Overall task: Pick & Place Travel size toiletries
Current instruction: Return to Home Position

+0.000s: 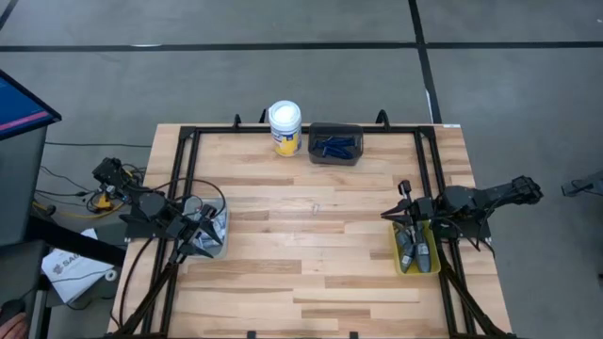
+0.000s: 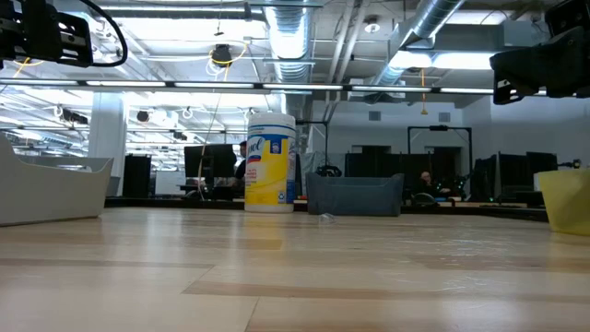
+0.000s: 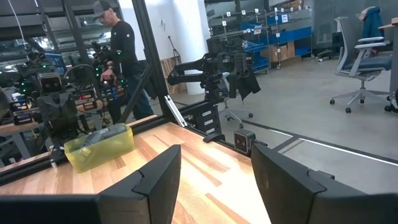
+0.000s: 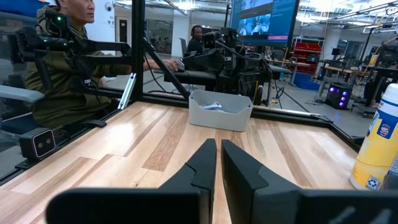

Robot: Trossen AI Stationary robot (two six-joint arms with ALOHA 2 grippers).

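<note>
The yellow jar [image 2: 270,164] bears a label reading "Lysol".

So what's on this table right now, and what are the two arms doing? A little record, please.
Left hand: open, empty, raised near the grey bin
Right hand: shut, empty, over the yellow tray
Grey bin: small tubes inside
Yellow tray: dark grey pods inside
Dark tray: blue razors inside
Jar: upright beside the dark tray
</note>
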